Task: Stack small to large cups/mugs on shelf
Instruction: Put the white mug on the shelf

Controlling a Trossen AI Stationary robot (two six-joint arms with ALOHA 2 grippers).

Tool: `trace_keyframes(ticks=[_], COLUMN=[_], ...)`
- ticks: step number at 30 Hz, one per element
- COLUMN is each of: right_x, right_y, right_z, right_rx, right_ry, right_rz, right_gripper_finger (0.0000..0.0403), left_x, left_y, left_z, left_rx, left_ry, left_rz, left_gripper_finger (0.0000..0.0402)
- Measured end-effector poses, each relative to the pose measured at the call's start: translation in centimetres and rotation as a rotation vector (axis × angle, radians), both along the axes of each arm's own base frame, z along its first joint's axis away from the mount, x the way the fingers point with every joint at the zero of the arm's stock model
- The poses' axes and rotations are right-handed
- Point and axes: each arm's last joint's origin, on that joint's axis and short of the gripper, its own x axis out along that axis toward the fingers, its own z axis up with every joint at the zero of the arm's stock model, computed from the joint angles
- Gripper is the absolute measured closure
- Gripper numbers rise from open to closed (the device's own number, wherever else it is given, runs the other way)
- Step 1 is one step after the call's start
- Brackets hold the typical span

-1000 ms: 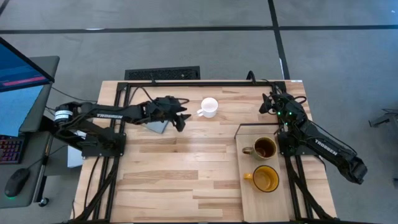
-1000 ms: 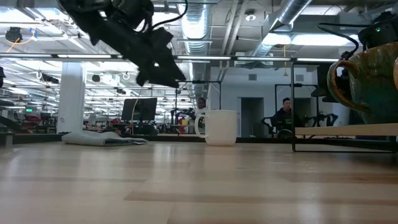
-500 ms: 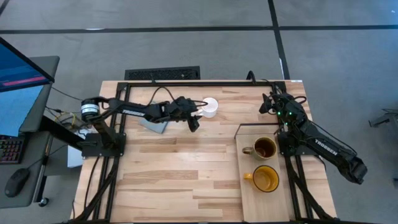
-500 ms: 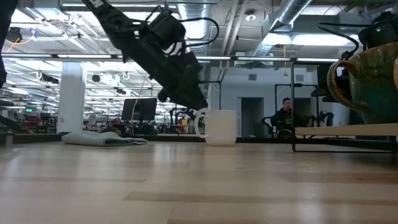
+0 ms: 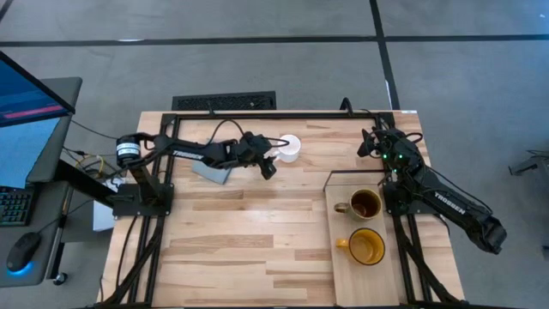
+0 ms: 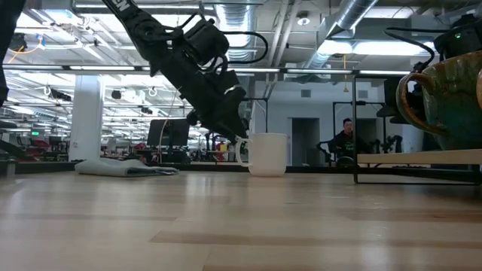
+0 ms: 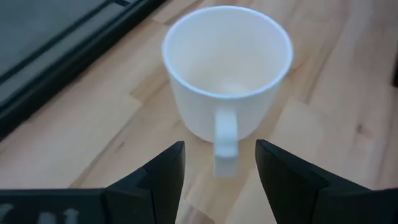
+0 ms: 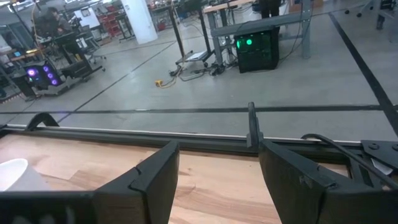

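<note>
The white mug [image 5: 292,148] stands upright on the planked tabletop at the far middle, its handle [image 7: 225,140] pointing toward my left gripper. My left gripper [image 7: 219,144] is open, low over the table beside the mug; its fingers stand on either side of the handle without touching it. It also shows in the high view [image 5: 269,164]. The dark brown mug [image 5: 365,204] and the yellow-orange mug [image 5: 366,247] stand on the pale shelf board [image 5: 343,275] at the right. My right gripper [image 5: 371,142] waits open at the far right.
A grey-blue cloth [image 5: 213,172] lies on the table to the left of the white mug, under my left arm. The shelf has bare board near the table's front edge. A dark frame rail [image 5: 257,114] runs along the far edge. People sit in the room beyond the table [image 6: 345,139].
My left gripper has moved toward the table's right edge and down, from over the cloth to right beside the white mug's handle. The mugs have not moved.
</note>
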Motion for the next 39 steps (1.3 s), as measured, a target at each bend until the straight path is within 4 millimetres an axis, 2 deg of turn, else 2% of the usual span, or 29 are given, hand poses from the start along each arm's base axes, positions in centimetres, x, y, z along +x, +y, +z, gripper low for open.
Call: trace_keyframes(ticks=[6,12,15,23,27,32,39], right_x=[0.0,0.0,0.0,0.0,0.0,0.0,0.0], right_y=[0.0,0.0,0.0,0.0,0.0,0.0,0.0], right_z=[0.0,0.0,0.0,0.0,0.0,0.0,0.0], right_rx=[0.0,0.0,0.0,0.0,0.0,-0.001,0.0], right_ry=[0.0,0.0,0.0,0.0,0.0,-0.001,-0.001], right_rz=[0.0,0.0,0.0,0.0,0.0,0.0,0.001], right_gripper_finger=[0.0159,0.0159,0.0159,0.0159,0.0159,0.0159,0.0159], left_x=[0.1,-0.1,-0.1,0.3,0.6,2.1,3.5], left_y=[-0.1,1.0,1.3,1.2,1.2,1.6,2.0], left_z=[0.0,0.1,-0.5,-0.1,-1.1,-1.9,-1.1], left_rx=[-0.023,-0.024,-0.038,-0.044,-0.05,-0.066,-0.054], left_ry=[-0.012,-0.03,-0.019,-0.071,-0.064,-0.068,-0.062], left_rz=[-0.028,-0.01,-0.012,-0.06,-0.079,-0.091,-0.12], left_gripper_finger=[0.0214,0.0214,0.0214,0.0214,0.0214,0.0214,0.0214])
